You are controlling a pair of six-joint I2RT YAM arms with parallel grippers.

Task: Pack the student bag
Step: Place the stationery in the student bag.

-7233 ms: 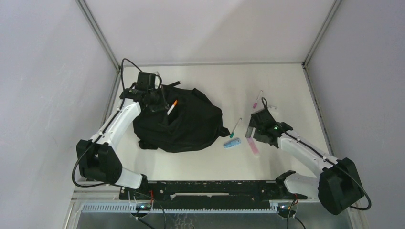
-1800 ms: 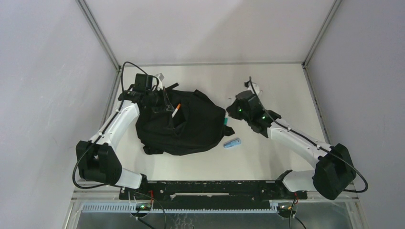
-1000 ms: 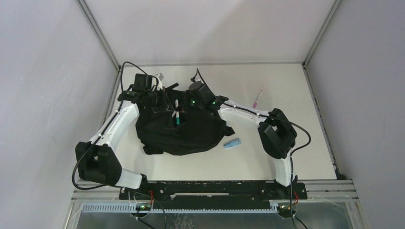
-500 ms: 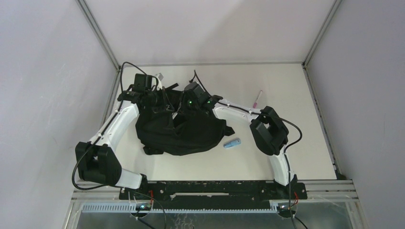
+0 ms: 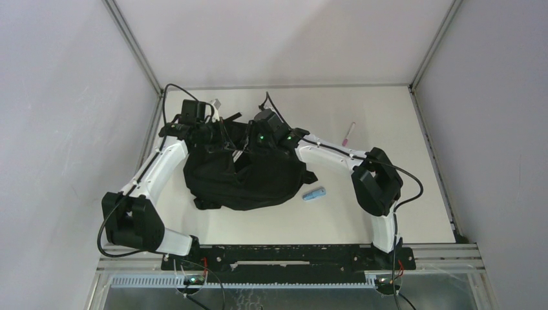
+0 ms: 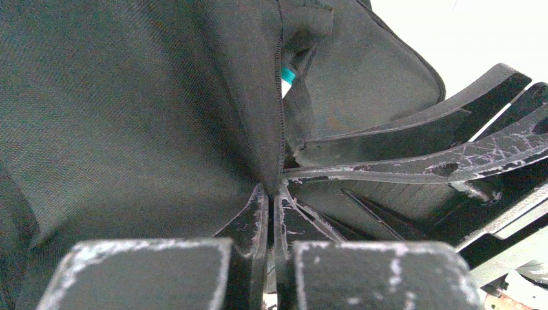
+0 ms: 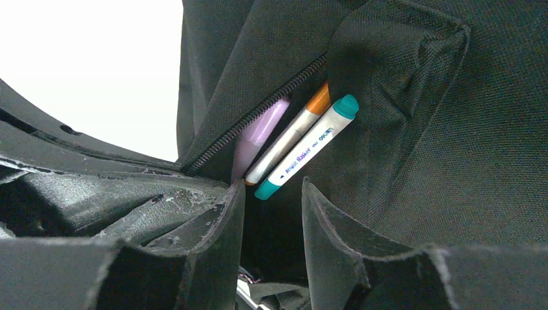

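The student bag (image 5: 258, 174), black and soft, lies left of centre on the table. My left gripper (image 5: 216, 132) is at its far left rim, shut on the fabric edge (image 6: 271, 187) beside the zip and holding the opening up. My right gripper (image 5: 249, 145) hovers over the opening, jaws open and empty (image 7: 273, 187). Just beyond its fingertips, a teal-capped white marker (image 7: 307, 147), an orange-capped marker (image 7: 291, 132) and a pink pen (image 7: 258, 132) lie inside the bag's zipped pocket. The teal cap (image 6: 287, 75) also shows in the left wrist view.
A small blue object (image 5: 314, 194) lies on the table right of the bag. A pink pen (image 5: 348, 134) lies farther back right. The right arm's elbow (image 5: 376, 184) sits near the blue object. Enclosure walls stand on both sides.
My right gripper opened and let go of the teal marker, which now lies inside the bag with the other pens. The left gripper has kept its hold.
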